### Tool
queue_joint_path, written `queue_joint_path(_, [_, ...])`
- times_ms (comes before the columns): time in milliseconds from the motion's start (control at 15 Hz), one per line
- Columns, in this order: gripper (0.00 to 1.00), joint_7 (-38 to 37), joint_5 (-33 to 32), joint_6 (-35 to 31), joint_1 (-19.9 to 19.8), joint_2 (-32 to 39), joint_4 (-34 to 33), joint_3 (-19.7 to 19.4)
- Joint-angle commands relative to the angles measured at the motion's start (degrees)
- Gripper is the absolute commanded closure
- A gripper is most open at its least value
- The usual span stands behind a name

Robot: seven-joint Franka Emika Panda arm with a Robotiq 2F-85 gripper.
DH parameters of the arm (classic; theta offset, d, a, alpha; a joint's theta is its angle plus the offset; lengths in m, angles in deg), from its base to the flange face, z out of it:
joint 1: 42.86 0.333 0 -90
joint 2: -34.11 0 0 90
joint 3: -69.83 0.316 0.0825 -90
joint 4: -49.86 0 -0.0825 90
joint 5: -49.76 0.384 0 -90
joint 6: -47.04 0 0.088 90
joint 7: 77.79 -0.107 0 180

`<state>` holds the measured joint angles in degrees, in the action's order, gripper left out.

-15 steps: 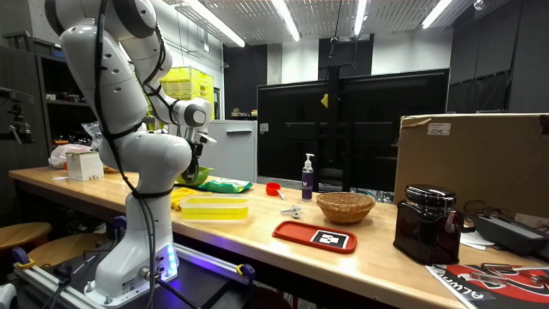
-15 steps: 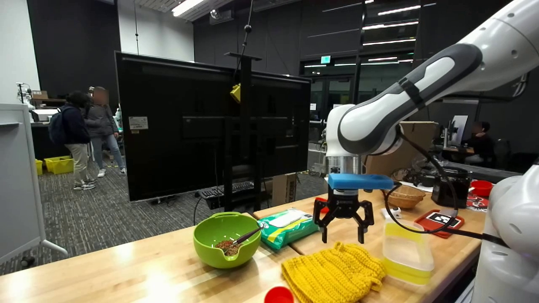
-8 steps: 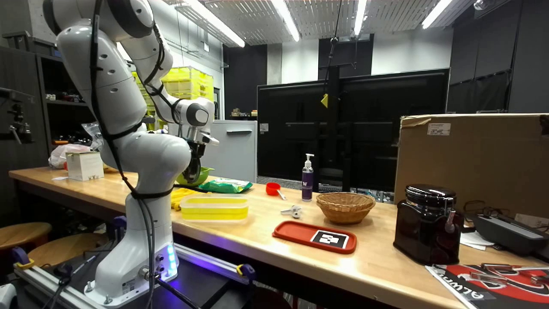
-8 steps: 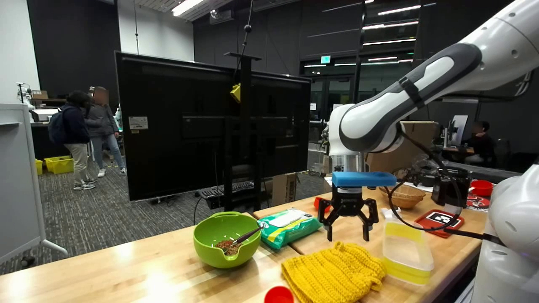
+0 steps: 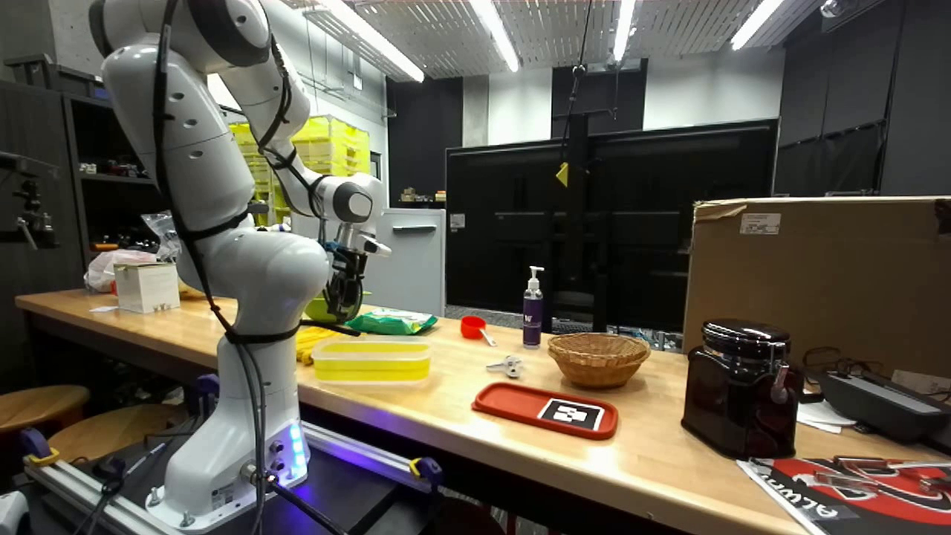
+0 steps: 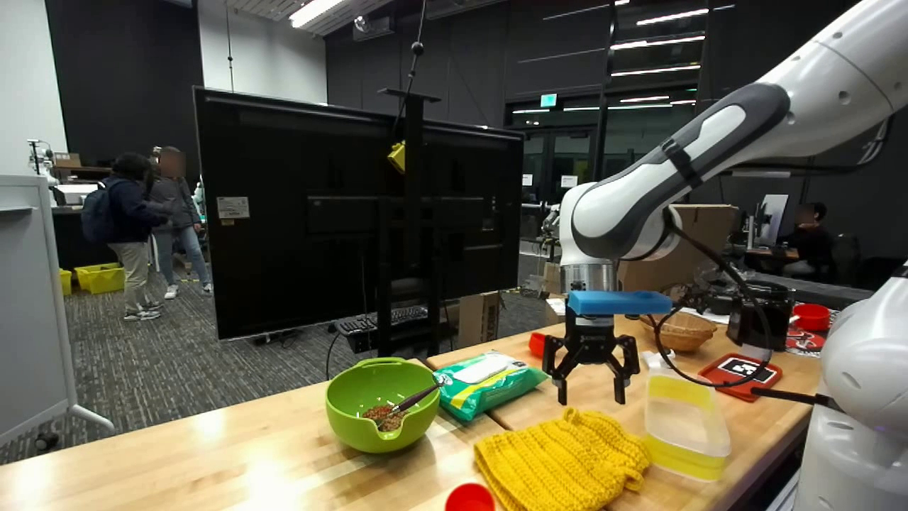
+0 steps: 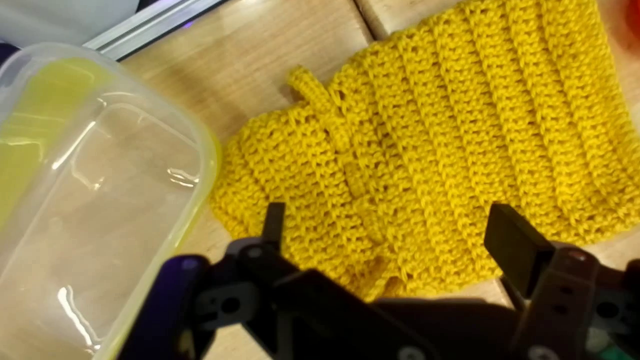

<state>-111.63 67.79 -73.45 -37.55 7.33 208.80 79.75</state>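
In an exterior view, gripper (image 6: 591, 394) spread apart above yellow knitted cloth (image 6: 560, 463), lime-green bowl (image 6: 355, 426) at nine o'clock holding reddish-brown granules (image 6: 389, 420) and utensil (image 6: 418, 398), pump bottle (image 5: 533, 319) labelled "W".

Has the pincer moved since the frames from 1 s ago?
Yes: in an exterior view the pincer has shifted slightly toward the picture's right, away from the green bowl, which sits where it did.

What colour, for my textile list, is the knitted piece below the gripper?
The knitted piece is yellow, clearest in the wrist view.
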Motion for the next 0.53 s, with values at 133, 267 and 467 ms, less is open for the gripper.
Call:
queue_joint_path(133, [0.00,7.0,-1.7,-1.9,-3.2,4.6,0.0,-2.9])
queue_joint_path(267, [0.00,9.3,-2.3,-2.7,-4.3,6.6,0.1,-4.1])
queue_joint_path(467, [0.00,12.8,-3.0,-4.2,-5.5,9.7,0.1,-6.1])
